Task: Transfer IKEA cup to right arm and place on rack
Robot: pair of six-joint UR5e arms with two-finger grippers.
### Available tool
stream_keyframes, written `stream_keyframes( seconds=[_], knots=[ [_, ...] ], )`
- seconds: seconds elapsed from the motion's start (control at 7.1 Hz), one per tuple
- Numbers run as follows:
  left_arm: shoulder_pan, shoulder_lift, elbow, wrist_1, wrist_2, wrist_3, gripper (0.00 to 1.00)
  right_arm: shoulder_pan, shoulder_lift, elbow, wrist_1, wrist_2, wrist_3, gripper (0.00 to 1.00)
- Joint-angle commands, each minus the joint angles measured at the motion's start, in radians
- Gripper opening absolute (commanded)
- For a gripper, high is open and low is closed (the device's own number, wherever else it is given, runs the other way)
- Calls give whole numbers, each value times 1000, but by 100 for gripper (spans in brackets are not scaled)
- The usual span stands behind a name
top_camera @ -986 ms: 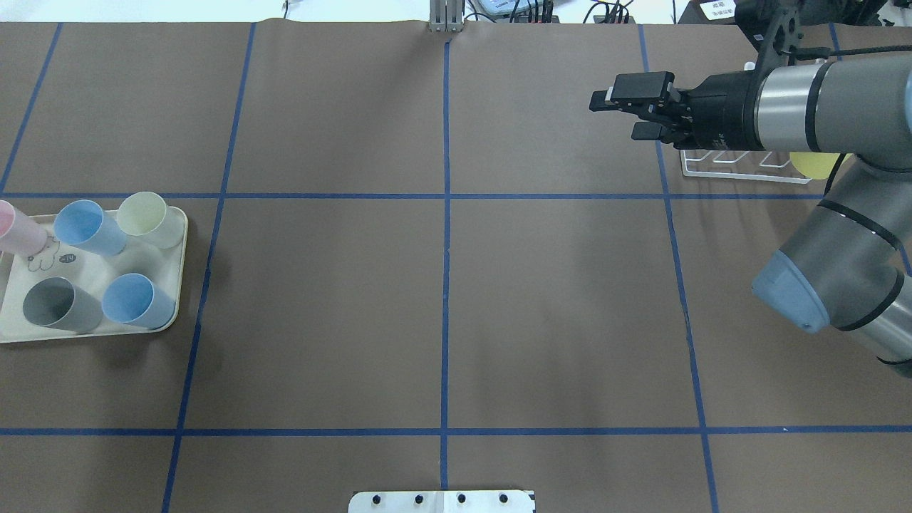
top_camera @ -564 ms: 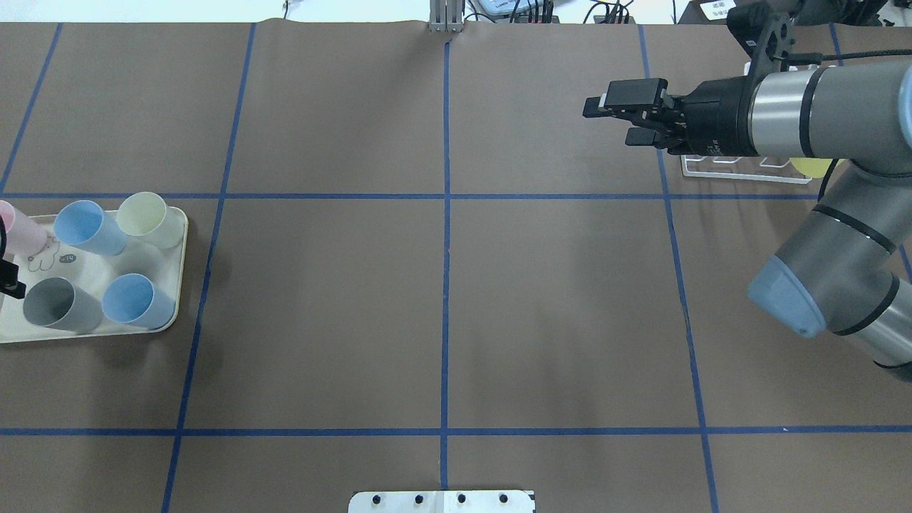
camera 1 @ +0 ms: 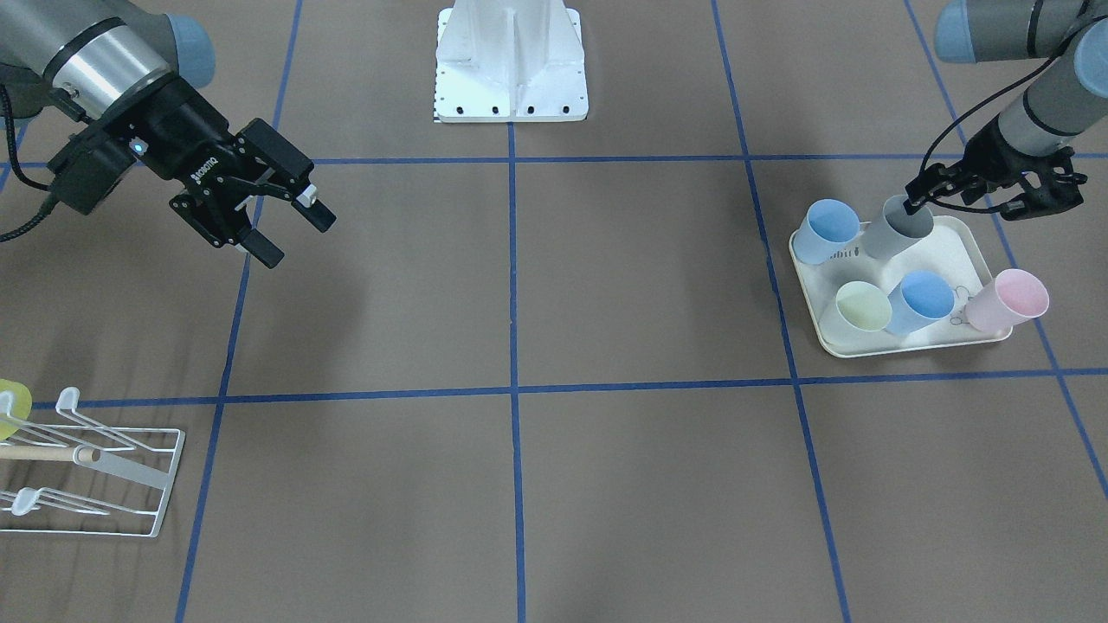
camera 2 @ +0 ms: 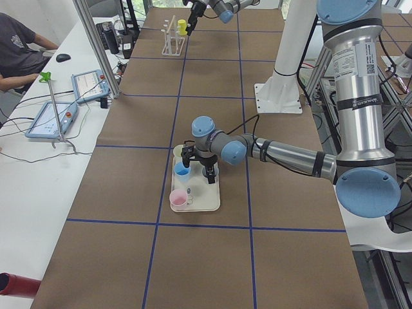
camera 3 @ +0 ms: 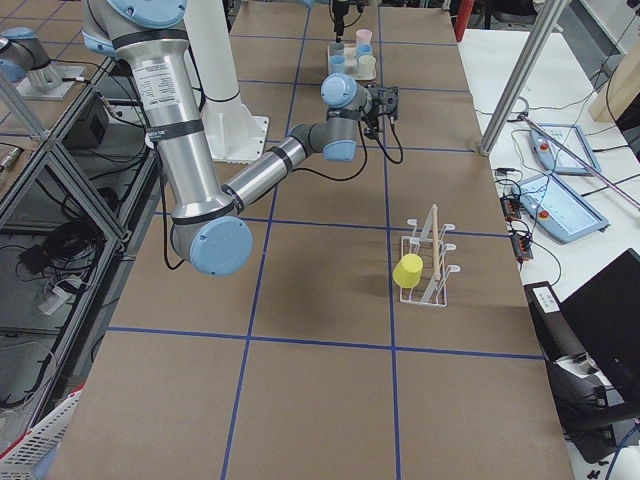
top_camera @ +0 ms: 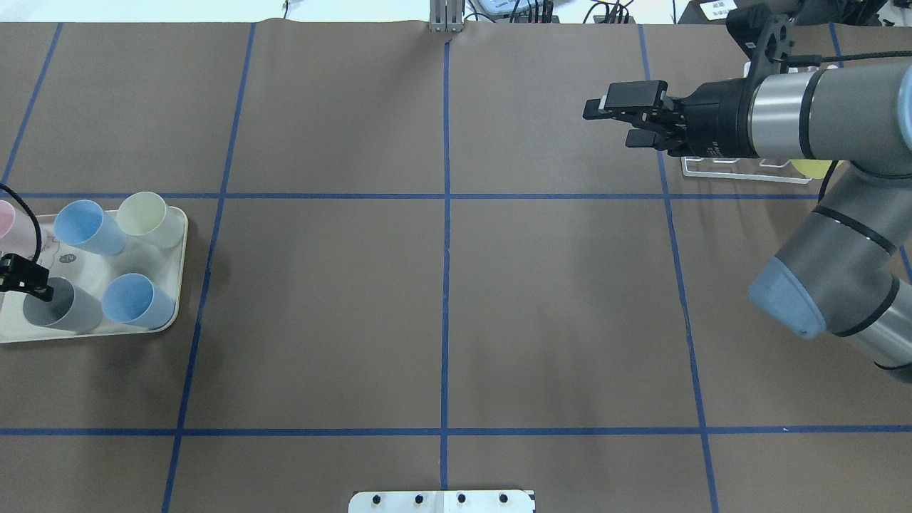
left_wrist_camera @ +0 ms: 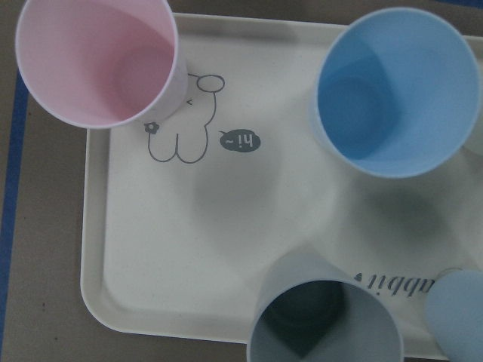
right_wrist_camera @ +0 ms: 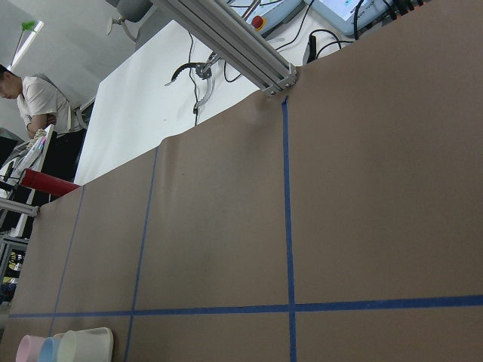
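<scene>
One open, empty left gripper (camera 1: 989,197) newly reaches the grey plastic cup (camera 1: 898,228), upper right, seemingly starting pickup; right gripper (camera 1: 296,238) waits open, empty.

Cups (camera 1: 926,298) on tray (camera 1: 815,290), rack (camera 1: 104,463) well apart

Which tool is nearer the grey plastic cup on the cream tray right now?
Left. The left tool is open at the grey plastic cup's rim on the cream tray; the right tool hangs open far across the table, nearer the white wire rack.
</scene>
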Motion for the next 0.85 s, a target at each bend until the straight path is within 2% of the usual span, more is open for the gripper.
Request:
stream_keyframes(
  seconds=[0.0,0.56,0.7],
  knots=[
    [27,-1,11,-1,2,3,86,-1,-1,0,0,0,1,100],
    [32,-6,54,-1,9,3,65,-1,-1,0,0,0,-1,100],
    [33,-12,60,-1,9,1,63,-1,-4,0,0,2,-1,100]
  ],
)
